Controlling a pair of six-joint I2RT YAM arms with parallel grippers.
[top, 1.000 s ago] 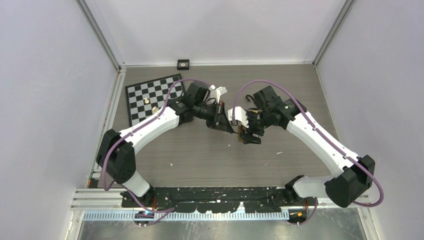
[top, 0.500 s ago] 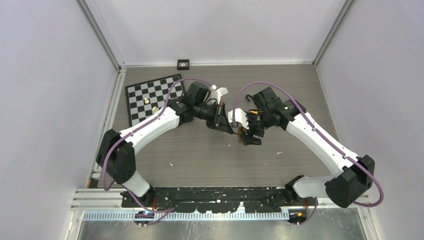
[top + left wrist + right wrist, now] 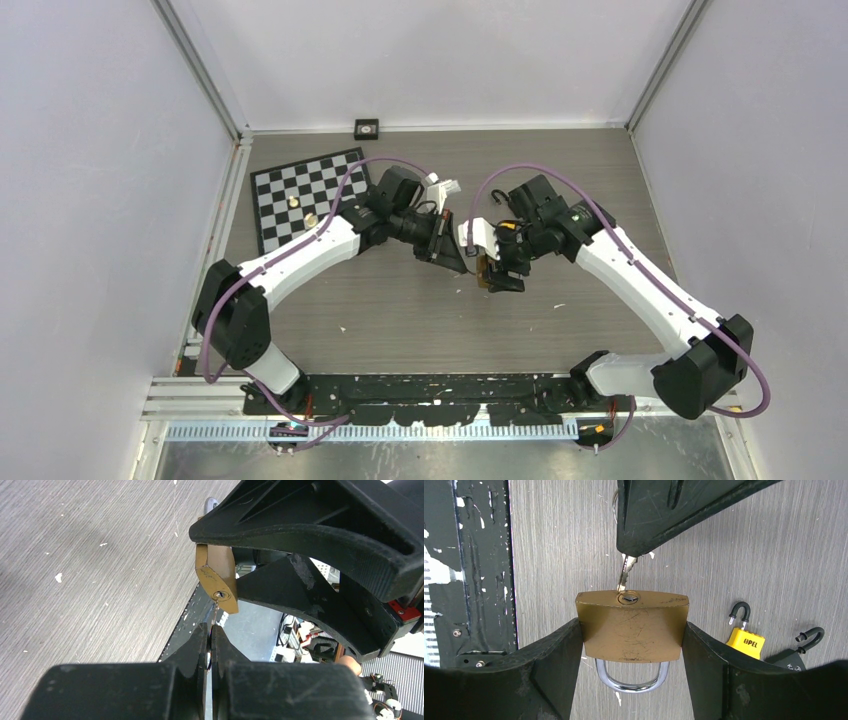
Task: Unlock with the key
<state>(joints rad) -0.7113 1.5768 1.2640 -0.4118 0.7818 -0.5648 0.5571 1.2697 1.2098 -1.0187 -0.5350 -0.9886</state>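
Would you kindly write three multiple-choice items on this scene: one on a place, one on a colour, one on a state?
1. What holds the brass padlock? A the left tool B the right tool C nothing
2. What colour is the small padlock lying on the table? A red B yellow C green
3. The left tool is: A wide open B shut on nothing C shut on the key
Key: 1 B, the brass padlock sits clamped in it; 2 B, its body is yellow; 3 C, the key sticks out of its shut jaws.
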